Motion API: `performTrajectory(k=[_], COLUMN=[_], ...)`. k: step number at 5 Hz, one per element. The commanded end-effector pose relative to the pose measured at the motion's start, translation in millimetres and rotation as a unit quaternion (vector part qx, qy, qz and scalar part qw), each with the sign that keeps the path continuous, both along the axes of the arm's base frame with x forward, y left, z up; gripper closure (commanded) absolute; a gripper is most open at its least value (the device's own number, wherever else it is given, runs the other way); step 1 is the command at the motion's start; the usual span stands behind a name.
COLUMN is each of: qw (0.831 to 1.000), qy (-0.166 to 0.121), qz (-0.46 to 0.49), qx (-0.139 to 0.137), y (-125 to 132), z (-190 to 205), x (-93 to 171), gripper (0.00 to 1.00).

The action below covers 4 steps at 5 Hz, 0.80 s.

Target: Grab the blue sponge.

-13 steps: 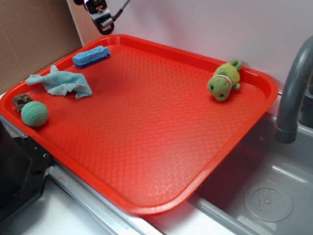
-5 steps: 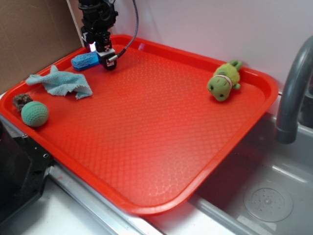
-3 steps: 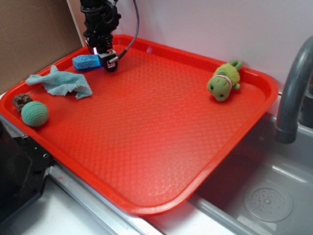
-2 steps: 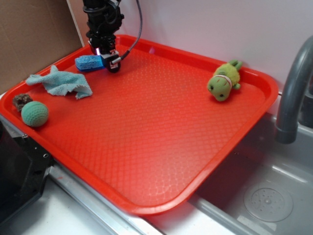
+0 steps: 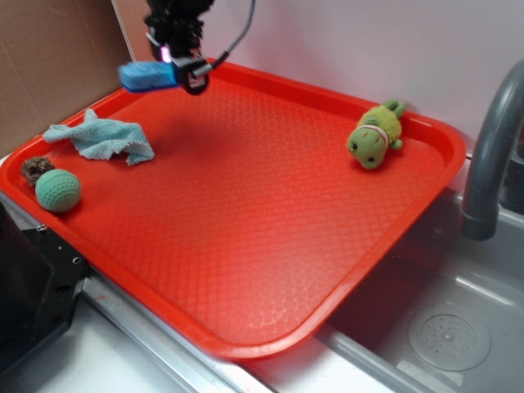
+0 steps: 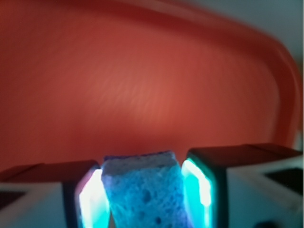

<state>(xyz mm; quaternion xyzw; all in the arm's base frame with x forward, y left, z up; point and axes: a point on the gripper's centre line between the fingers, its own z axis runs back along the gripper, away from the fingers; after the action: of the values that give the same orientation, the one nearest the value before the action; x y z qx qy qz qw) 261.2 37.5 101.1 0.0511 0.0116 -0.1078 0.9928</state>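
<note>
You will find nothing to read here: no text, label, brand, number or sign shows in either view.

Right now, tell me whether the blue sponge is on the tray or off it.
Off it: the gripper holds the blue sponge above the tray.
</note>
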Motion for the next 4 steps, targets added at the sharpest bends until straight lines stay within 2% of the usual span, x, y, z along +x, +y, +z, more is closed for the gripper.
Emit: performTrajectory(k=[1,2,3,4], qw=[0.997,0.992,0.974,0.955], qy=[-0.007,-0.013,-0.069,-0.063], qz=[0.017,0.076,0.194,0.28], qx=[-0.071,-0.101,-0.095,-0.08], y=[-35.8,-35.8,-25.5,-19.9], z=[90.0,95.0,97.7,95.4], x=[-53.7,-61.9,-67.2,-65.2], gripper=[1.0,1.0,1.0,1.0])
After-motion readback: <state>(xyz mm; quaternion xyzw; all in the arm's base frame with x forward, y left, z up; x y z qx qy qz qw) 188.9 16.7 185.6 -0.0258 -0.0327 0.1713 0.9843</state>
